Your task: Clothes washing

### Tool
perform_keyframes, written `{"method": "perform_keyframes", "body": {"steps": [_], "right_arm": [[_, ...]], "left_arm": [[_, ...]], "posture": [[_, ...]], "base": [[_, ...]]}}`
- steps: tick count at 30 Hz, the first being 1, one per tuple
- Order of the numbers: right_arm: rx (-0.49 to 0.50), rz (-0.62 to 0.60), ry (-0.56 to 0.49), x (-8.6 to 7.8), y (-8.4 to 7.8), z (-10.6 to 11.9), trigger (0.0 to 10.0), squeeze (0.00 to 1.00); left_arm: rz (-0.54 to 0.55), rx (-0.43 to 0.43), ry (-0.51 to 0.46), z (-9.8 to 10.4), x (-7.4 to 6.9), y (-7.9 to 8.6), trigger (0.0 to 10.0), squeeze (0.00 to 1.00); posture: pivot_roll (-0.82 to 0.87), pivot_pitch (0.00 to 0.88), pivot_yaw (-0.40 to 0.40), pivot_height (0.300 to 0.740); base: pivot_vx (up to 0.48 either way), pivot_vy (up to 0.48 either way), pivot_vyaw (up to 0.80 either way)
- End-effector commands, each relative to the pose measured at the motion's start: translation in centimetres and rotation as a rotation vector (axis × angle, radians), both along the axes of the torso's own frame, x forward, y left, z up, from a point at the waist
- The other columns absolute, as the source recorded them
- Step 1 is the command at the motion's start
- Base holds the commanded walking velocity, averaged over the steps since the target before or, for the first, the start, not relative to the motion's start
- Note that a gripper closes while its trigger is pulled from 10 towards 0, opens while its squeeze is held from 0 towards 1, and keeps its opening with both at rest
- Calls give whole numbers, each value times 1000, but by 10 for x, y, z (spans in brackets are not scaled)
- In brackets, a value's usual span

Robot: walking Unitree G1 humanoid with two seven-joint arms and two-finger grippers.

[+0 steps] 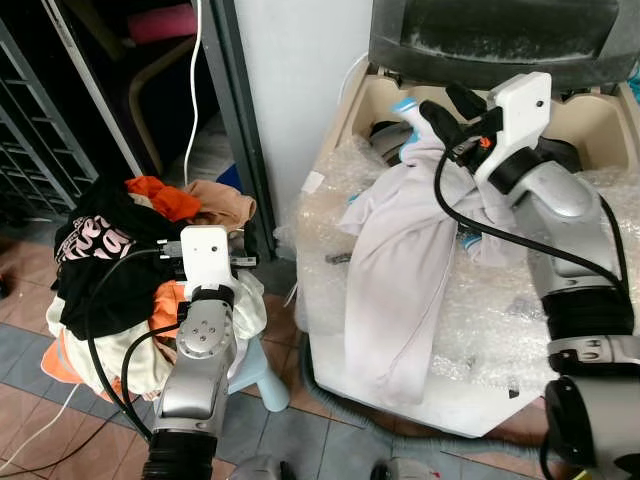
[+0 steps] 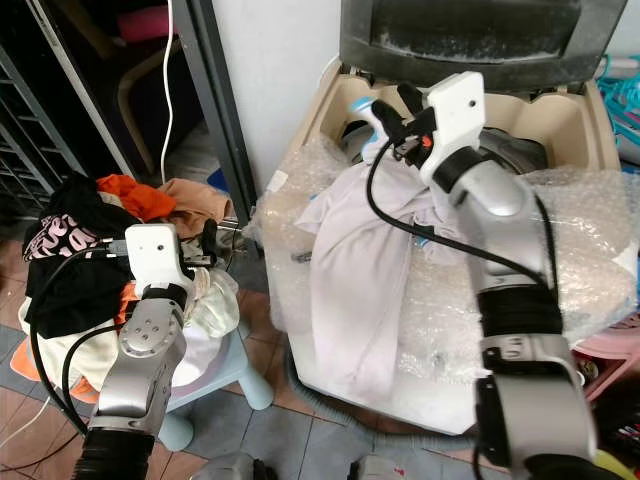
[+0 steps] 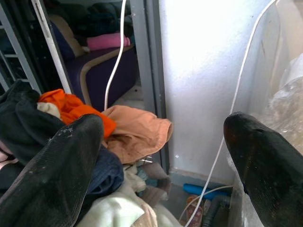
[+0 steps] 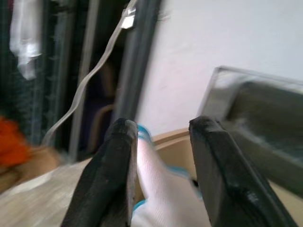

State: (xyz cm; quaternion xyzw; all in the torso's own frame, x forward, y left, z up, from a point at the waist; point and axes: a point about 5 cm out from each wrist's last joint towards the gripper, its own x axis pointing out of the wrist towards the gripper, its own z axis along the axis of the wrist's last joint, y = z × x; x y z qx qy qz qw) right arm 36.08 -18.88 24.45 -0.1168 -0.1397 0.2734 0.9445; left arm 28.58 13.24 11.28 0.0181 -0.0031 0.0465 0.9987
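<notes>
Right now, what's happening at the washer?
The right gripper is shut on a pale garment at the open washing machine, lifting its top toward the tub while the rest drapes down the bubble-wrapped front. The left gripper hangs open over the laundry pile on the stool, holding nothing.

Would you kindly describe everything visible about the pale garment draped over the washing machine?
The pale garment is a soft, lilac-white cloth with a blue-and-white trimmed end. It hangs crumpled over the bubble wrap covering the washing machine, trailing down its front. The right hand pinches the trimmed end above the open tub.
</notes>
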Motion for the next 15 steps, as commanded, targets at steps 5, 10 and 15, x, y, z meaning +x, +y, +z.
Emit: {"method": "perform_keyframes", "body": {"steps": [5,10,15], "right_arm": [[-232,325,180,-27,6,-19,10000,1000],[-505,283,297,-38,-17,-60,10000,1000],[-601,129,297,-28,-22,-71,0,996]], "left_arm": [[12,14,1,1,-2,5,10000,0],[17,16,4,1,-4,7,10000,0],[10,17,7,1,-4,7,10000,0]], "posture": [[-50,0,82,740],[-41,0,82,740],[-40,0,79,740]], "base": [[0,0,0],[0,0,0],[0,0,0]]}}
